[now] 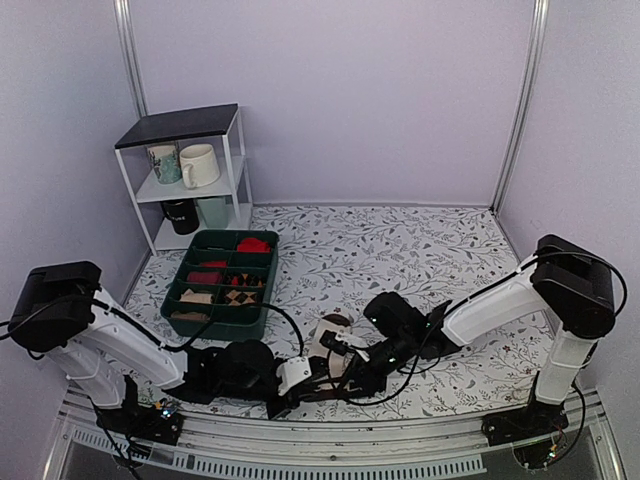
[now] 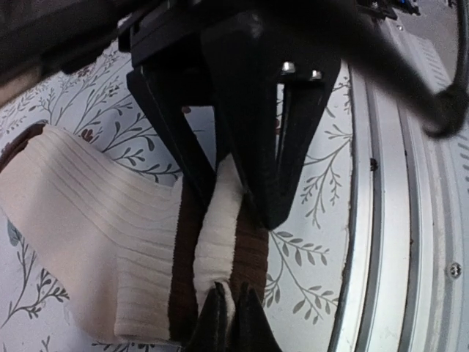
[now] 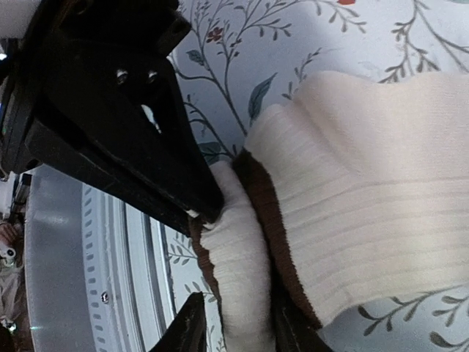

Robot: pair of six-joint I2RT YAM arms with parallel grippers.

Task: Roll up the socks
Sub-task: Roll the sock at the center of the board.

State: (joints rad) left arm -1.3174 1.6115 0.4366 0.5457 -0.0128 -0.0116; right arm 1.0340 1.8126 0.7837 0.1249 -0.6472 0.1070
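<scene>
At the near rail (image 2: 410, 220), socks (image 2: 110, 242) lengthwise front-to-back, banded end in clamped left claw (image 2: 229, 312), right claw (image 3: 240, 323) ajar.

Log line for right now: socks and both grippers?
task: roll socks | socks: on table, near end pinched up | left gripper: shut on socks | right gripper: astride same fold, grip unclear

The top view looks down from high behind; both wrist views share the socks (image 2: 110, 242) close up.

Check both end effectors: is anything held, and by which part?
Left end effector pinches the socks at the folded cream-and-brown end. Right end effector straddles the same fold; whether it grips cannot be told.
</scene>
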